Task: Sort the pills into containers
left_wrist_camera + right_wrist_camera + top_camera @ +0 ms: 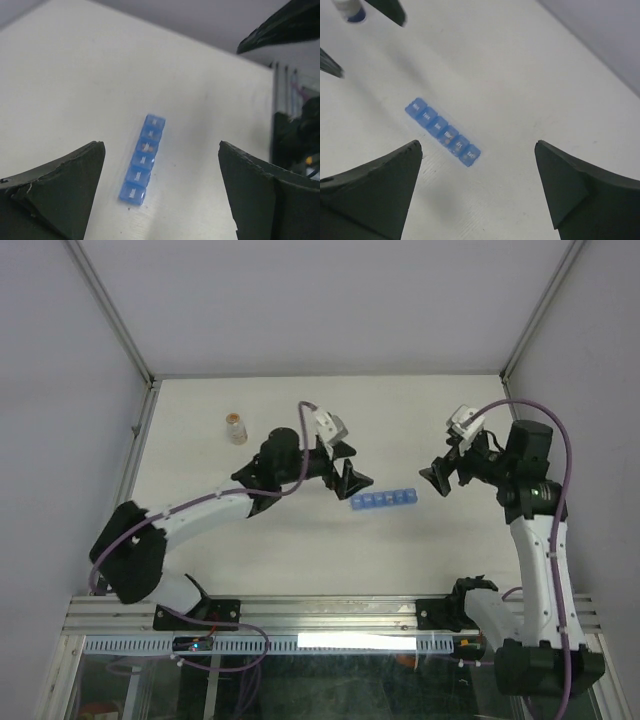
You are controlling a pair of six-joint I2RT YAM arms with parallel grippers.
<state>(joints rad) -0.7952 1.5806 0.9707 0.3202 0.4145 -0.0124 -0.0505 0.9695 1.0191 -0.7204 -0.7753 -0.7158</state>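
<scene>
The containers point(385, 500) are a blue translucent strip of joined square compartments lying flat at the table's middle, lids up. The strip also shows in the left wrist view point(142, 160) and the right wrist view point(442, 131). A small orange pill point(146, 147) shows through one middle compartment. My left gripper point(350, 467) hovers just left of the strip, open and empty point(161, 146). My right gripper point(440, 472) hovers just right of it, also open and empty point(477, 145). Neither touches the strip.
A small clear bottle point(236, 428) with tan-orange contents stands upright at the back left of the white table. Grey walls with metal frame posts close in the back and sides. The arm bases sit on the rail at the near edge.
</scene>
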